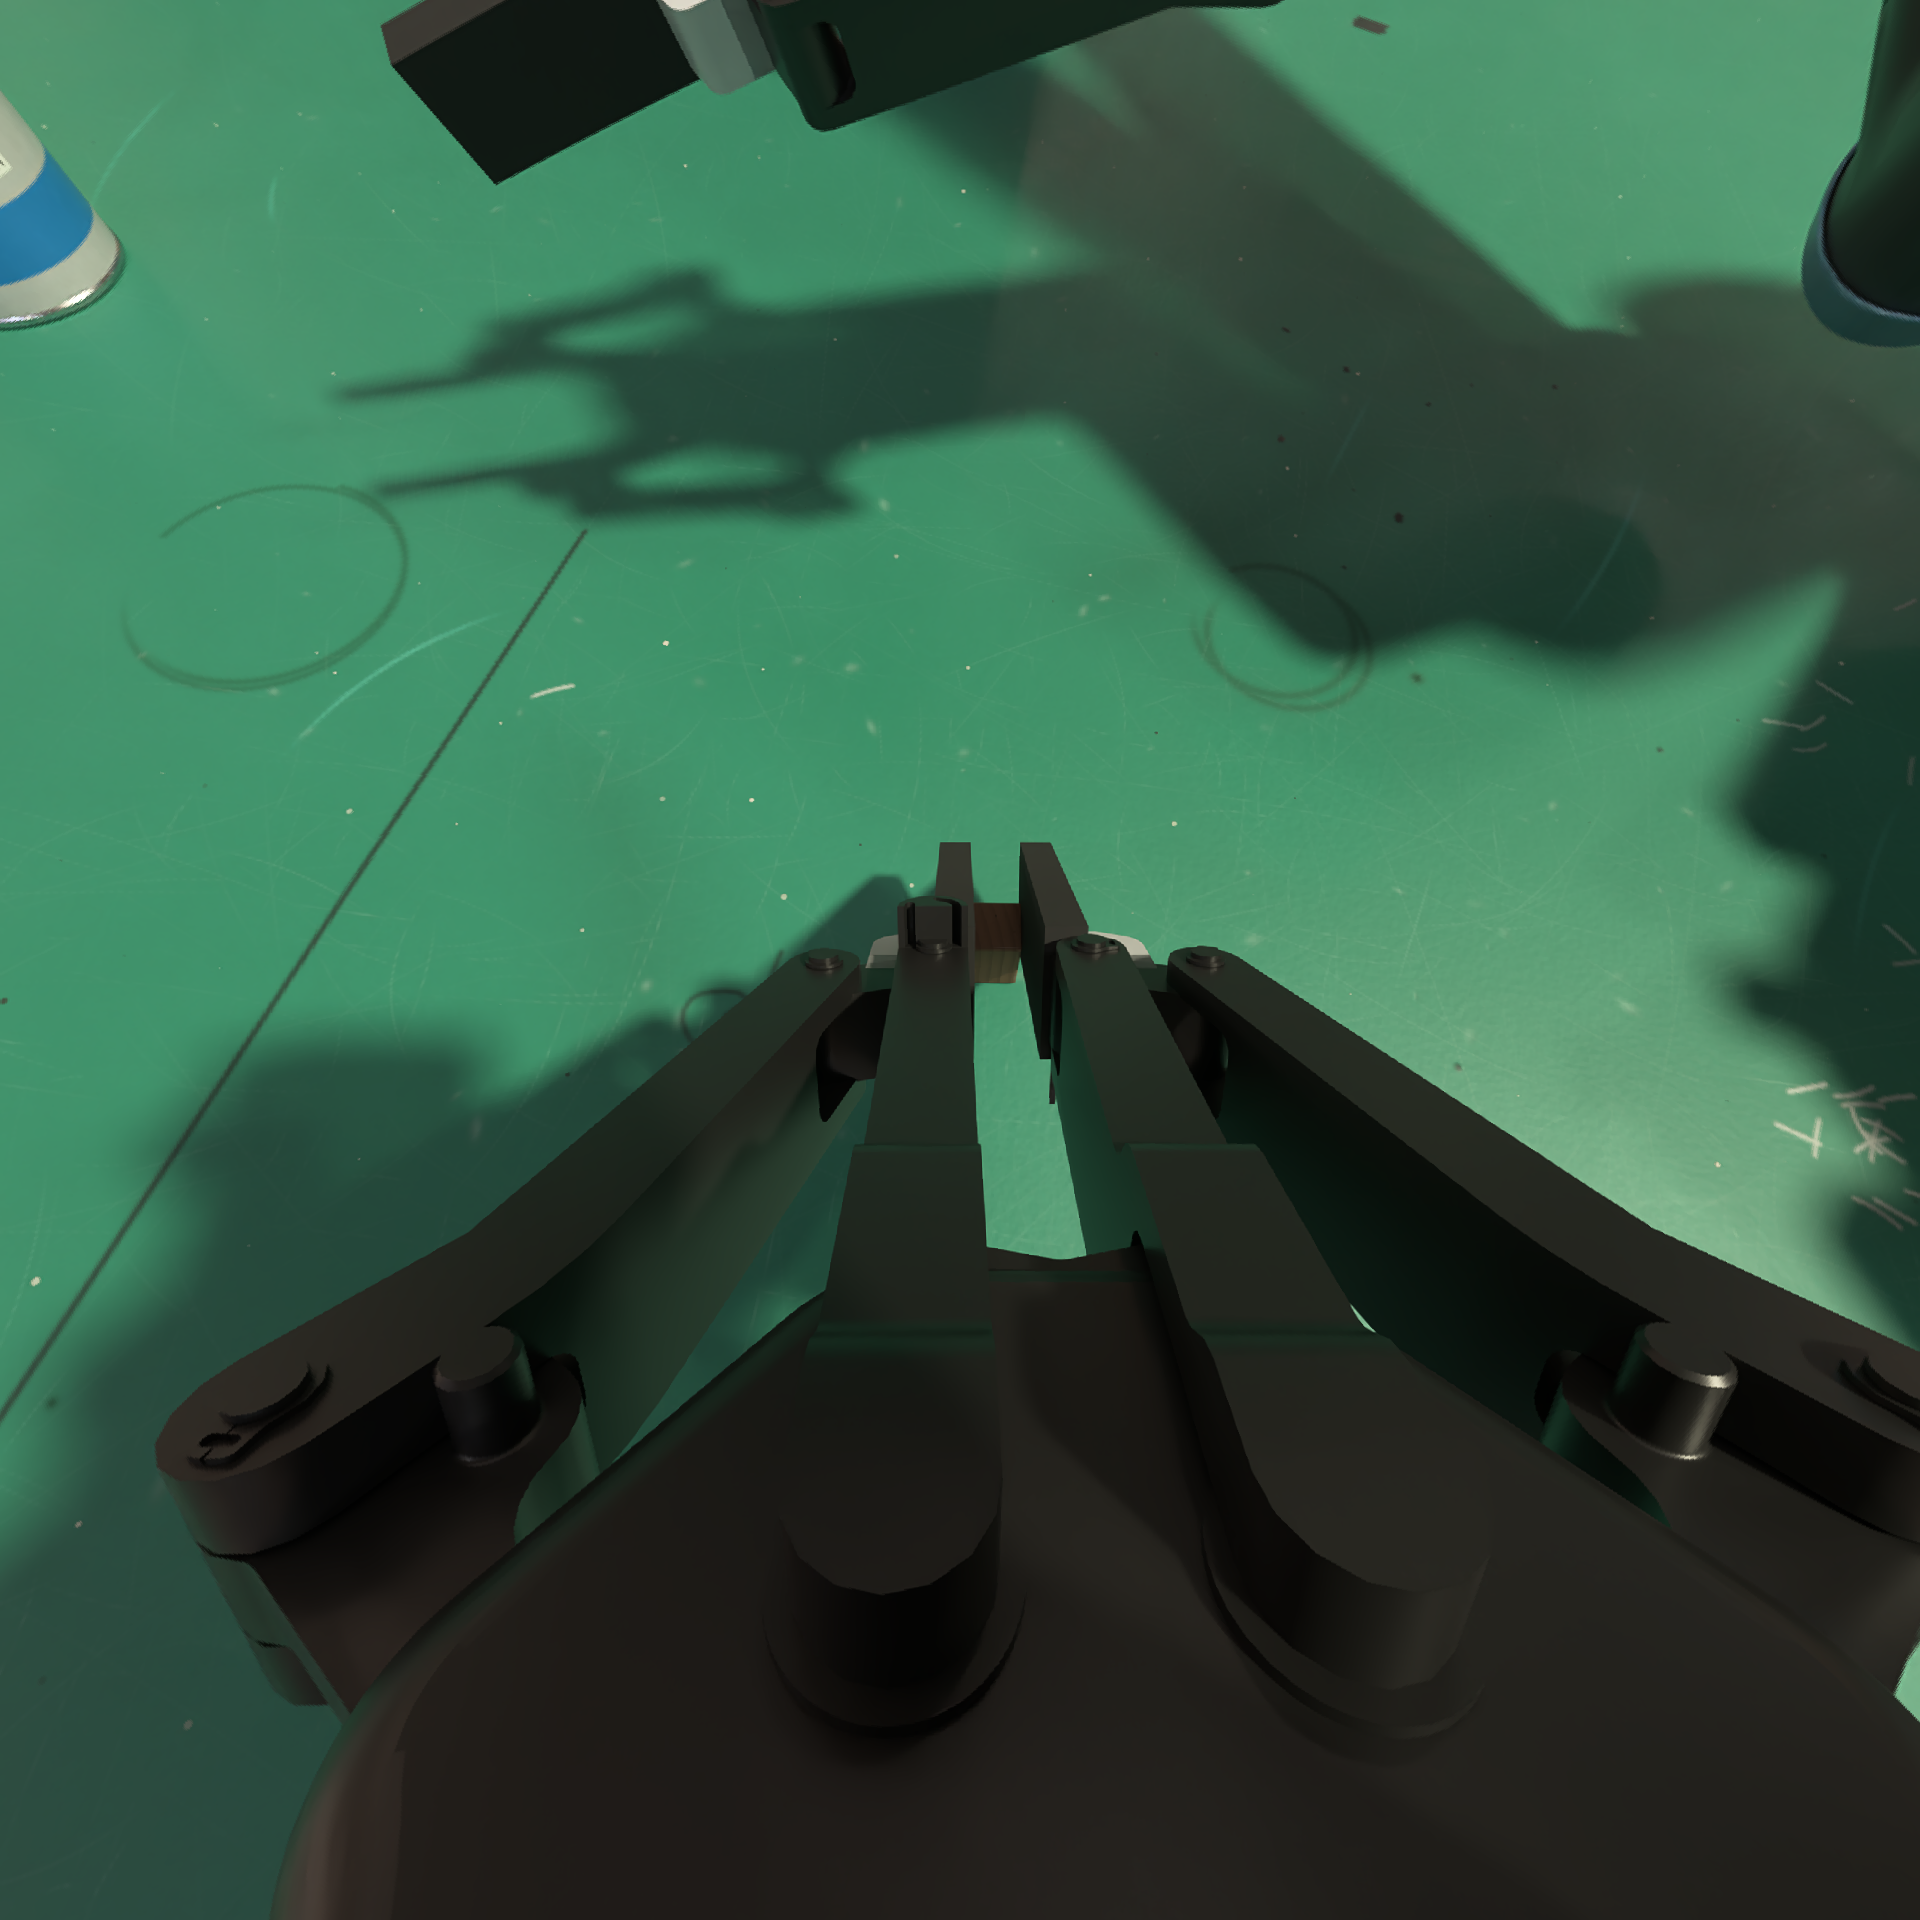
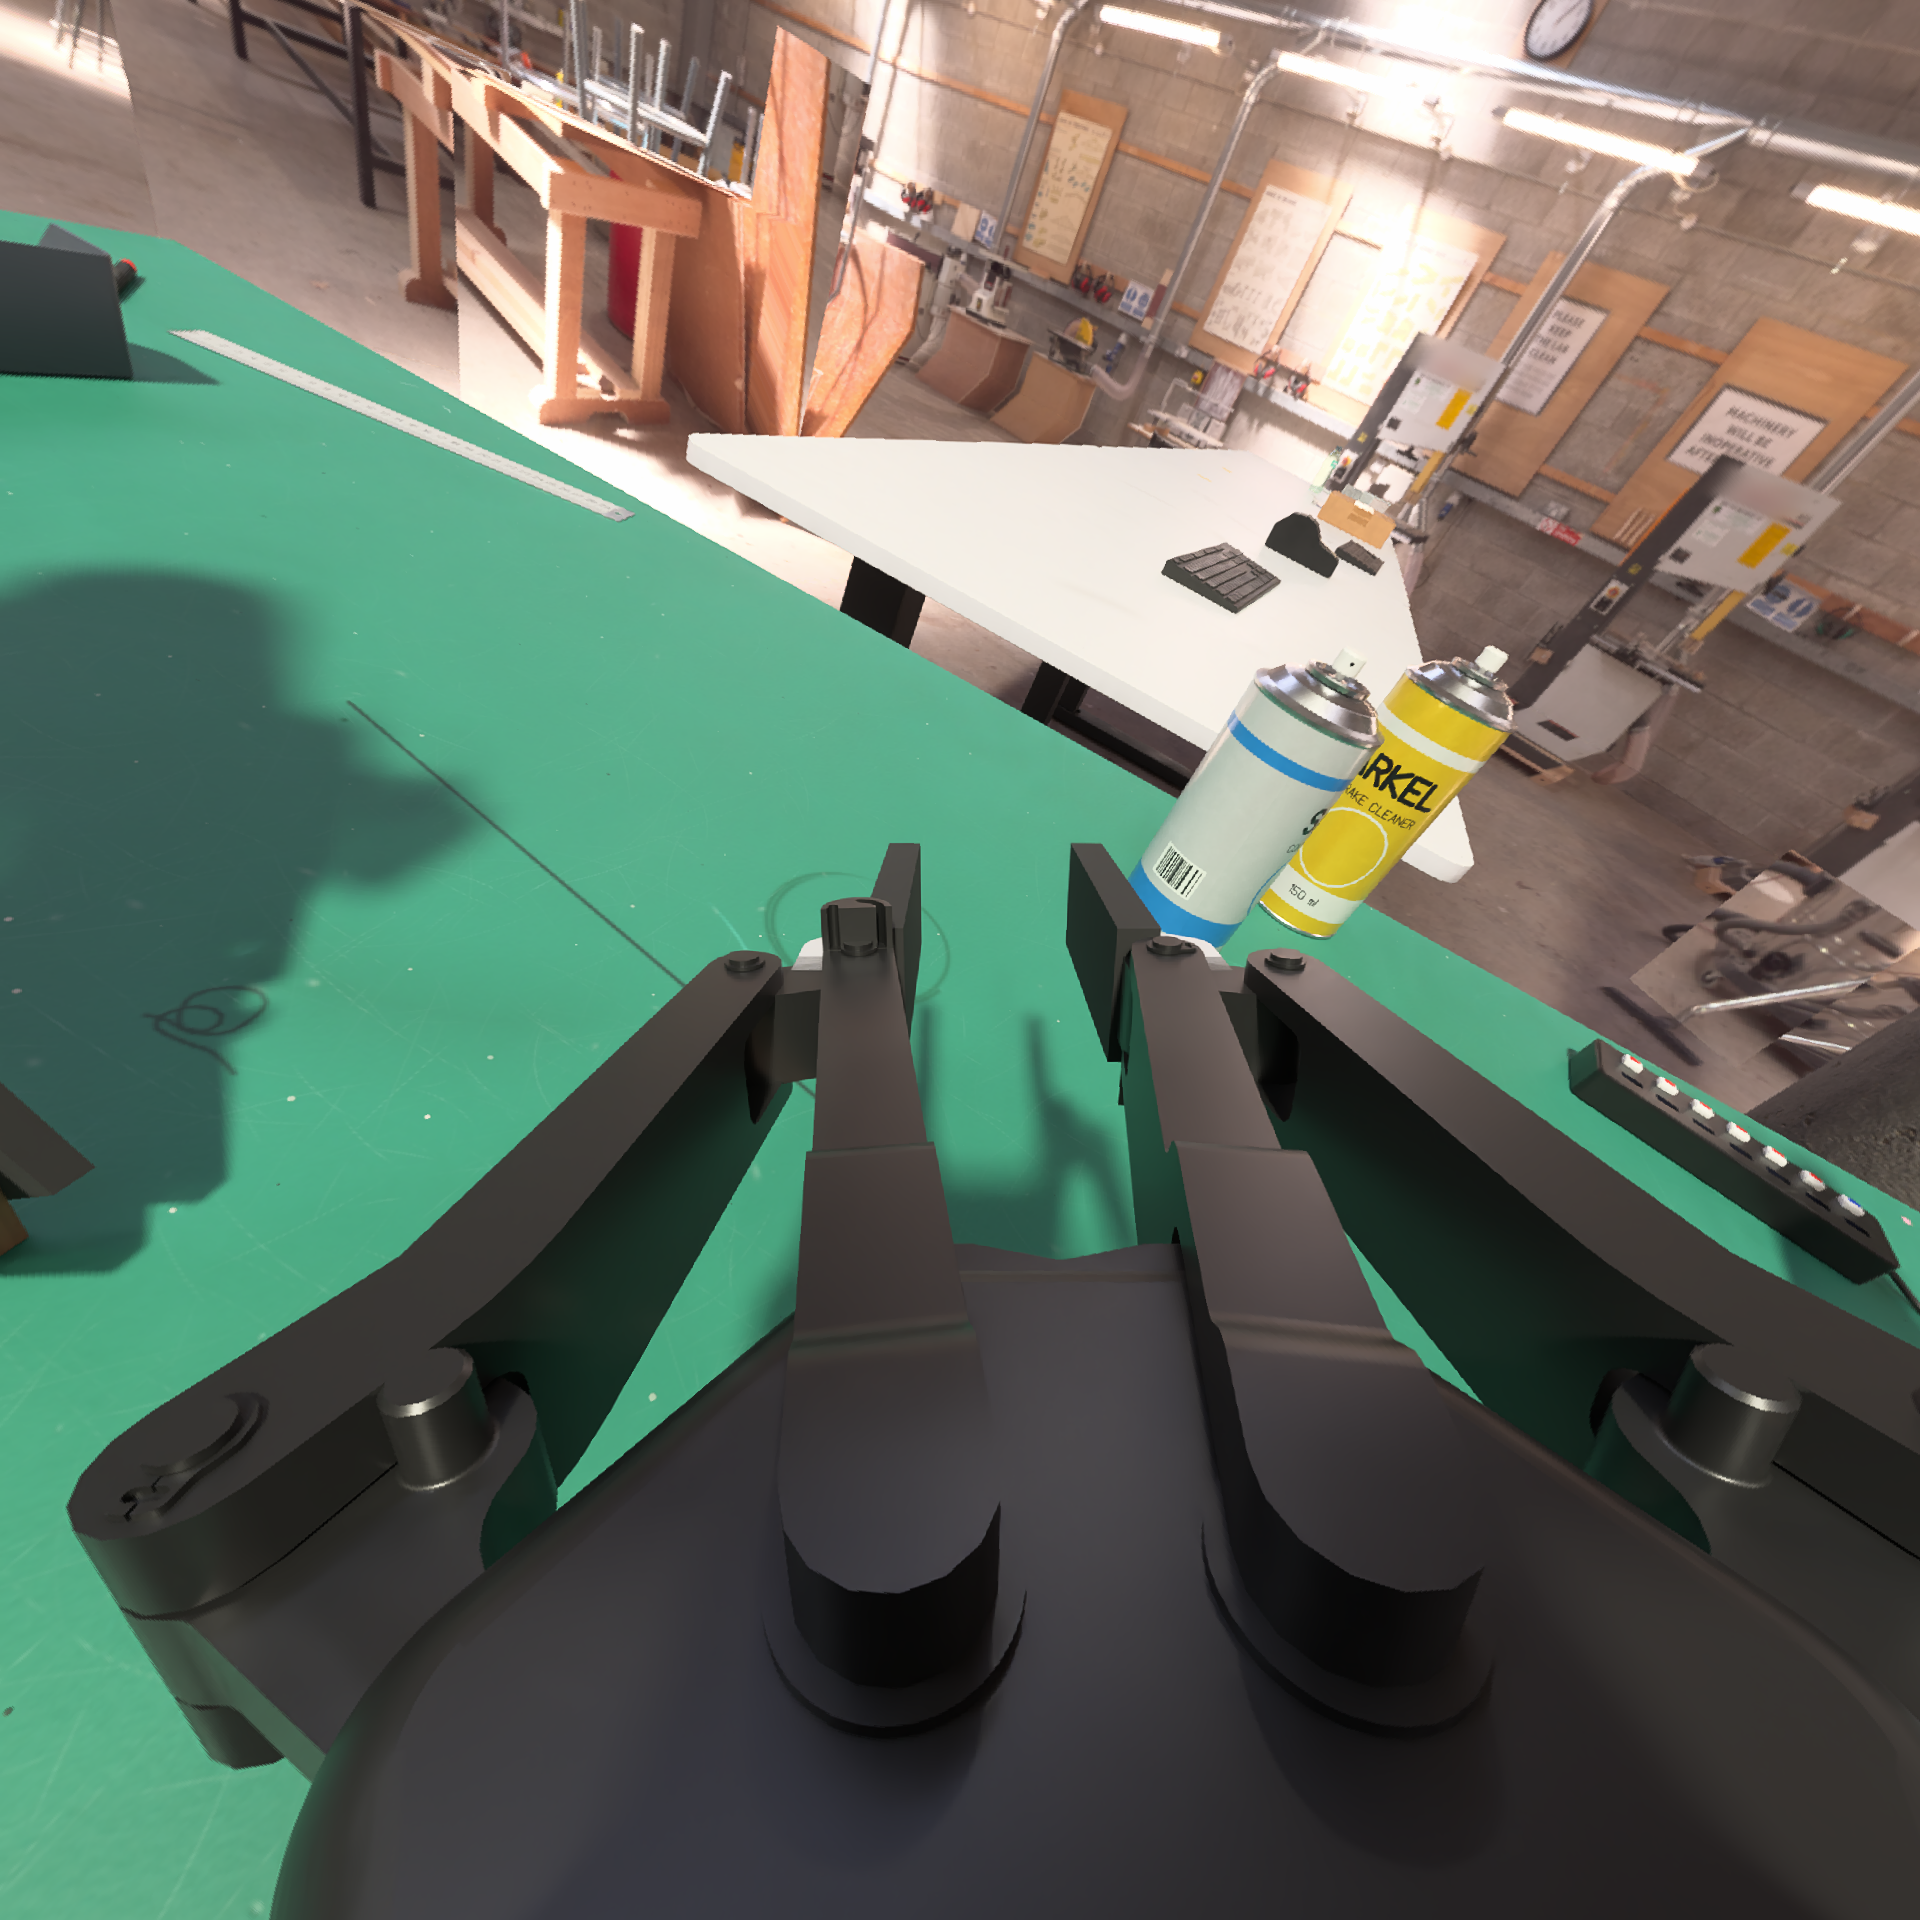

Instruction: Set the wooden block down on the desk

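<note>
Left gripper [image 1: 995, 883]: jaws drawn nearly together, clamped on the wooden block [image 1: 995, 938]; only a thin gap shows beyond the block towards the tips.
Wooden block: small, brown on top with a paler lower face, pinched between the two dark finger pads, set a little back from the tips. Whether it is clear of the surface or touching it cannot be told from this angle.
Desk [image 1: 727, 727]: green mat, scratched, faint ring marks and a thin straight line running near-left to far-centre; heavy arm shadows across the far half.
Right gripper [image 2: 994, 894]: jaws parted by a moderate gap, nothing between the pads; green mat visible through the gap. One of its fingers also shows at the far edge of the left wrist view.
Spray cans: white and blue can [image 2: 1242, 805] and yellow can [image 2: 1382, 800] standing touching, far right of the right gripper, near the desk edge. The white and blue can's base shows at the far left in the left wrist view.
Power strip [image 2: 1735, 1153]: dark, row of switches, on the right edge of the desk.
Steel ruler [image 2: 400, 421]: lying flat along the far left edge.
Dark box [image 2: 57, 312]: far left corner, partly cut off.
Background: white table [image 2: 1039, 520] beyond the desk, well apart.
</note>
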